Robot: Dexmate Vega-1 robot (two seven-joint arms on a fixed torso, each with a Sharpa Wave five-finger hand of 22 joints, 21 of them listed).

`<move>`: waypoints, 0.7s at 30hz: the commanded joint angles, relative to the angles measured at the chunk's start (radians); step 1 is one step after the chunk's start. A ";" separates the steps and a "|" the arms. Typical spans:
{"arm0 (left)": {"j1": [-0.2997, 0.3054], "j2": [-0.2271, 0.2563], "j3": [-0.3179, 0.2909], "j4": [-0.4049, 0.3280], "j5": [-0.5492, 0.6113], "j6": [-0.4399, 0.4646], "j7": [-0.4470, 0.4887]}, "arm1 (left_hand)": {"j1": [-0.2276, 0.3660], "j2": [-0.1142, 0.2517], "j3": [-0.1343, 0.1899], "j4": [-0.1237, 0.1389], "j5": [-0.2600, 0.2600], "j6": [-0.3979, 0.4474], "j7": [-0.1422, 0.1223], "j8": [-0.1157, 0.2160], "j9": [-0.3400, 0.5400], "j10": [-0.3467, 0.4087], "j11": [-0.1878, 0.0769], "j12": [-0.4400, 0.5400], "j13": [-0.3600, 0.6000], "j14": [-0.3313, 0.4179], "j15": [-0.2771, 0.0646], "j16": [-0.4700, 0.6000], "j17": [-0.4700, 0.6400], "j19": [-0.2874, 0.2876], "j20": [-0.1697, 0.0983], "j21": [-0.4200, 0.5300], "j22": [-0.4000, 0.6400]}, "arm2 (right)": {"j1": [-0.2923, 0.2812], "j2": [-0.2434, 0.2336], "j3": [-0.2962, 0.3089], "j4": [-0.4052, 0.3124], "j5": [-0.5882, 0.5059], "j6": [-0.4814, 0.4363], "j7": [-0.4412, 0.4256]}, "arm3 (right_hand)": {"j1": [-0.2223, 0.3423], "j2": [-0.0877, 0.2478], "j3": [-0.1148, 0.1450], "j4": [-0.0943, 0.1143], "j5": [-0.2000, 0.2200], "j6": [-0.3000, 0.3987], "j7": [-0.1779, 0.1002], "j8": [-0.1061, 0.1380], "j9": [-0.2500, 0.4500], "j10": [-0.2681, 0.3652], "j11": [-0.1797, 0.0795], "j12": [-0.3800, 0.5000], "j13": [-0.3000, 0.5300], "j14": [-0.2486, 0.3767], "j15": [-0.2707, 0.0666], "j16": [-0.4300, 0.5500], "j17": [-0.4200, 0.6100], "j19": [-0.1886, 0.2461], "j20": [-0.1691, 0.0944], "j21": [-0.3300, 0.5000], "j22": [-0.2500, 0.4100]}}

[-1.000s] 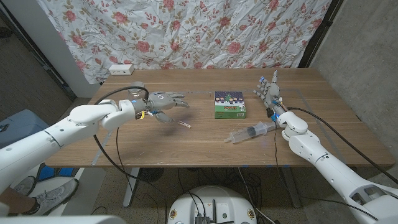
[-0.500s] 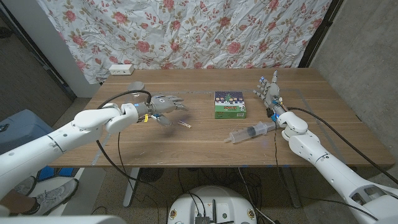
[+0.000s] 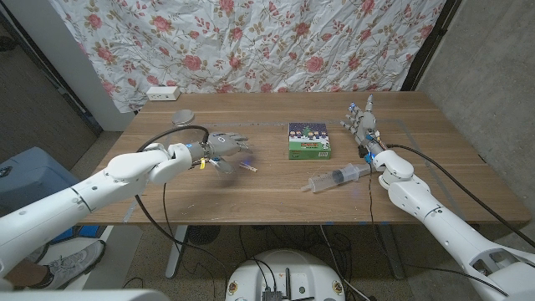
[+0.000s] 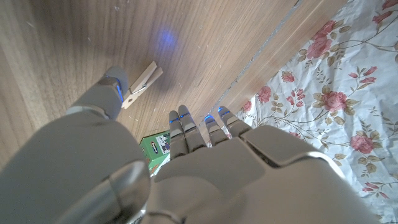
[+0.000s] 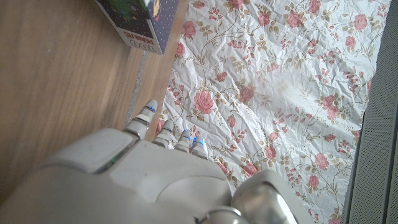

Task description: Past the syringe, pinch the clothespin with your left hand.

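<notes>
We judge the clothespin (image 4: 142, 85), just beyond our released left robot hand (image 3: 224, 146), light and stiff, best pinched across its tail ends.

The left hand (image 3: 224, 145) now sits lower and further toward three o'clock than a second ago, its fingers (image 4: 115, 85) spread and one fingertip just beside the clothespin (image 3: 247, 168) on the worktop (image 3: 276, 194).

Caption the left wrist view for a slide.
Left hand reaching over the wooden table, one fingertip beside the clothespin.
</notes>
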 commanded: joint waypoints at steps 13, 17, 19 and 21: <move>0.005 -0.064 0.050 -0.018 0.076 0.119 -0.011 | 0.043 0.018 -0.016 -0.001 0.005 0.083 -0.018 0.021 0.003 0.079 -0.012 0.010 -0.001 0.051 -0.017 0.013 0.003 0.029 0.014 0.015 0.005 | 0.000 0.000 0.000 -0.001 0.000 -0.001 0.000 | 0.001 0.077 -0.011 0.000 0.007 0.002 -0.004 -0.003 0.005 0.001 -0.006 -0.005 0.004 -0.002 -0.039 -0.002 0.006 0.005 0.003 -0.007 0.004; -0.001 -0.072 0.063 -0.008 0.092 0.122 0.002 | 0.056 0.024 -0.019 -0.001 0.006 0.108 -0.027 0.024 0.003 0.101 -0.017 0.010 -0.002 0.067 -0.019 0.014 0.002 0.043 0.010 0.018 0.005 | 0.000 0.000 0.000 -0.001 0.000 0.000 0.000 | 0.001 0.077 -0.011 0.000 0.008 0.005 -0.006 -0.002 0.005 0.003 -0.010 -0.004 0.004 -0.002 -0.039 -0.003 0.006 0.005 0.003 -0.007 0.004; -0.002 -0.075 0.068 -0.003 0.098 0.122 0.012 | 0.065 0.028 -0.021 -0.001 0.007 0.125 -0.030 0.026 0.002 0.123 -0.024 0.013 -0.002 0.079 -0.023 0.015 0.002 0.050 0.009 0.018 0.005 | 0.000 0.000 0.000 -0.001 0.000 0.000 0.000 | 0.001 0.077 -0.012 0.000 0.008 0.004 -0.007 -0.002 0.005 0.002 -0.010 -0.005 0.004 -0.002 -0.040 -0.002 0.006 0.005 0.003 -0.007 0.004; -0.004 -0.076 0.074 0.001 0.105 0.123 0.017 | 0.070 0.030 -0.023 -0.001 0.007 0.133 -0.031 0.026 0.001 0.134 -0.025 0.013 -0.002 0.087 -0.025 0.016 0.002 0.057 0.006 0.020 0.005 | 0.000 0.000 0.000 -0.001 0.000 0.000 0.000 | 0.001 0.078 -0.012 0.000 0.008 0.005 -0.007 -0.002 0.005 0.001 -0.010 -0.005 0.004 -0.002 -0.040 -0.003 0.006 0.005 0.003 -0.008 0.004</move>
